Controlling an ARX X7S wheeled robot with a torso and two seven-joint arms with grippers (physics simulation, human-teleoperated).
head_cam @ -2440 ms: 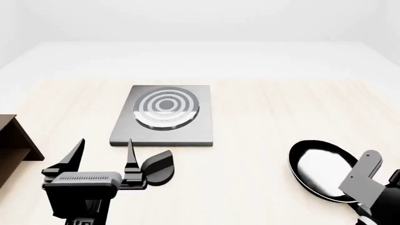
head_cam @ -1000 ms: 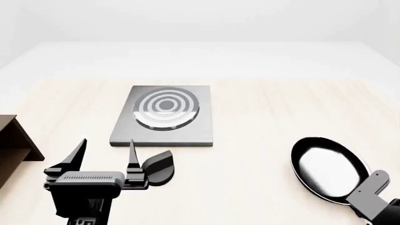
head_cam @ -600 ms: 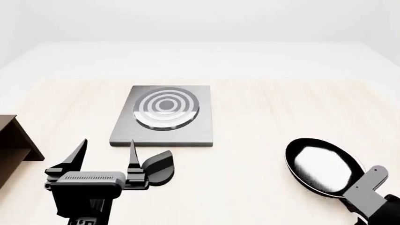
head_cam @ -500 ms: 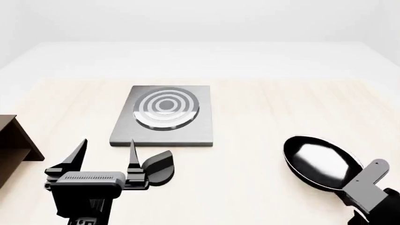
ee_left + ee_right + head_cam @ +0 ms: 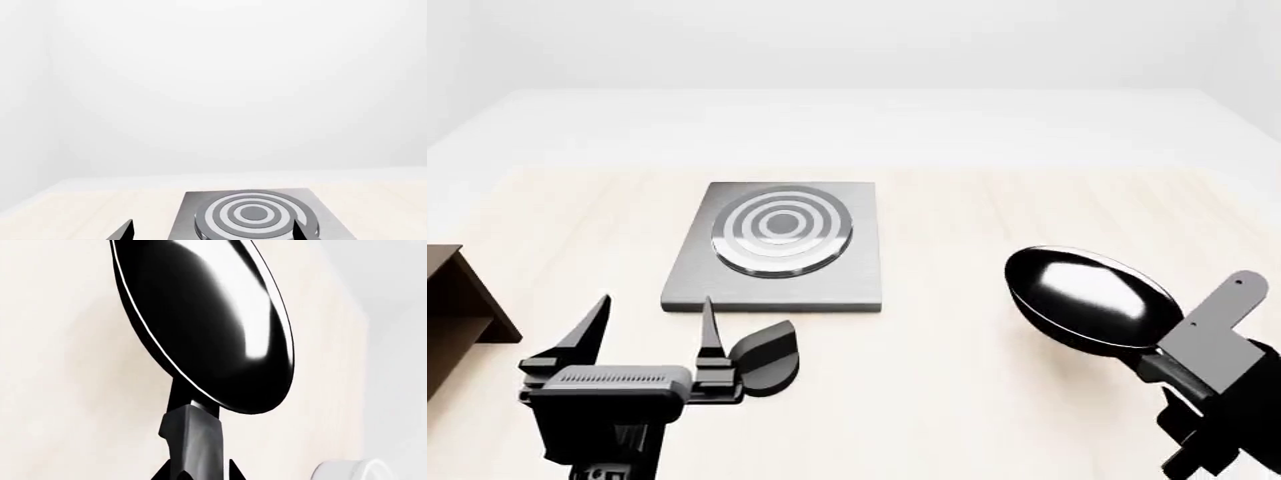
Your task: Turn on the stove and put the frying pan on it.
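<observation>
Frying pan (image 5: 1090, 297): small, round, black, glossy inside; at the right of the scene, well apart from the stove. It looks lifted and tilted, the handle running back into the right gripper. Held by the handle, presumably so the bowl stays free to be set on the burner.
Right gripper (image 5: 1174, 362): clamped on the pan handle, as the right wrist view shows, where the handle (image 5: 190, 432) runs from between the fingers up to the bowl.
Stove (image 5: 781, 258): flat grey square plate, centre-left and farther off; nothing rests on it.
Burner (image 5: 783, 231): raised disc of concentric rings on the far part of the plate, bare, so the landing spot is open.
Knob (image 5: 766, 357): black, round, on the table just near of the plate, touching or almost touching the right finger of the left gripper. Whether it has been turned cannot be told.
Left gripper (image 5: 647, 335): fingers spread apart, holding nothing, pointed at the stove and parked beside the knob, the placing suited to working it.
Wooden shelf (image 5: 457, 300): brown, at the far left edge, apart from the work.
White object (image 5: 347, 471): rounded edge glimpsed in the right wrist view only; too little shows to identify it.
Step in hand: judged to be carrying the pan leftward toward the burner.
</observation>
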